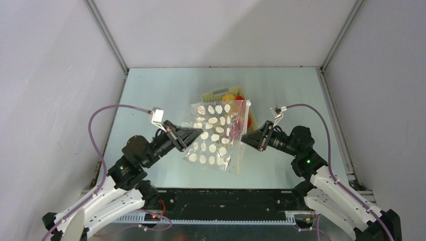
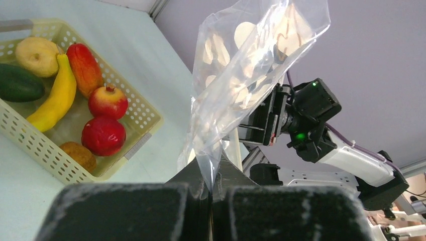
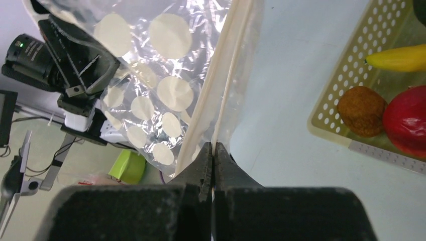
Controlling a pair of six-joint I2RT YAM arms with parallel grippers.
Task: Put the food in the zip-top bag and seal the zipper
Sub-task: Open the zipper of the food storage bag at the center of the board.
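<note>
Holding the zip-top bag (image 1: pixel 213 138) stretched between both arms on the near side of the basket (image 2: pixel 146 123), we have the left jaws clenched on a clear edge and the right jaws clenched on the zipper (image 3: pixel 227 83). The food (image 2: pixel 103 135) lies inside the basket: banana (image 2: pixel 54 98), red fruits, green piece.

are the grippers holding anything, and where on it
Both hold the bag between them: the left gripper pinches its clear edge opposite the zipper, and the right gripper pinches the zipper strip.
</note>
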